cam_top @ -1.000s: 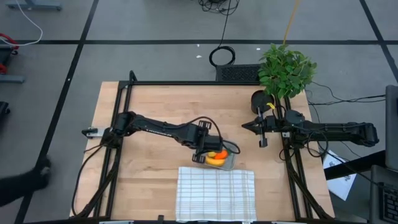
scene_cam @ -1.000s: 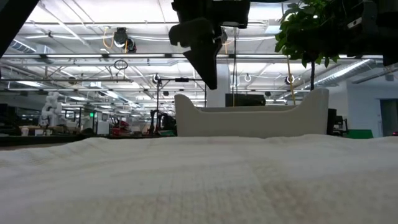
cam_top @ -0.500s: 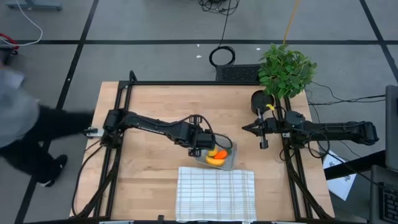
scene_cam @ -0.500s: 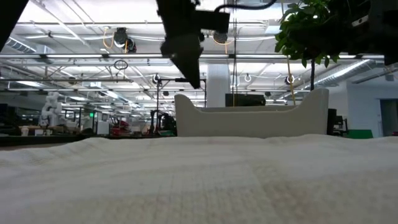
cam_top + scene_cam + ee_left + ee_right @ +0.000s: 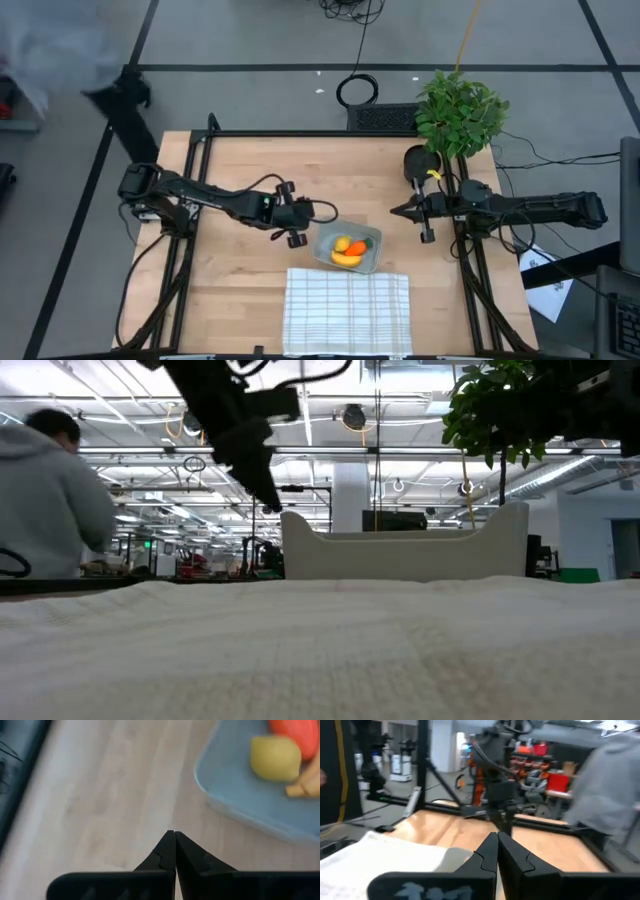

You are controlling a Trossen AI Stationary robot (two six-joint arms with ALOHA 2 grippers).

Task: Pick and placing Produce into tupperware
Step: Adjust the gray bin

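The tupperware (image 5: 372, 263), a translucent grey tub, stands on the wooden table just beyond the checked cloth. In it lie the produce: a yellow lemon piece (image 5: 343, 243), an orange carrot (image 5: 358, 247) and a yellow banana (image 5: 347, 259). My left gripper (image 5: 297, 238) is shut and hangs above the bare wood just left of the tub, pointing down at a slant. In the left wrist view its fingertips (image 5: 174, 837) stand short of the tub's rim (image 5: 215, 795). My right gripper (image 5: 396, 211) is shut and held level to the right of the tub, pointing toward the table's left.
A white checked cloth (image 5: 347, 312) lies at the near edge, right in front of the tub. A leafy potted plant (image 5: 460, 112) stands at the far right corner. A person in grey (image 5: 50, 510) stands by the table's far left corner. Bare wood lies left of the tub.
My left gripper has drawn back from above the tub toward the table's left edge, rolling at the wrist; it now hangs over bare wood. The produce stays in the tub. A person has walked along the table's left side toward the far corner.
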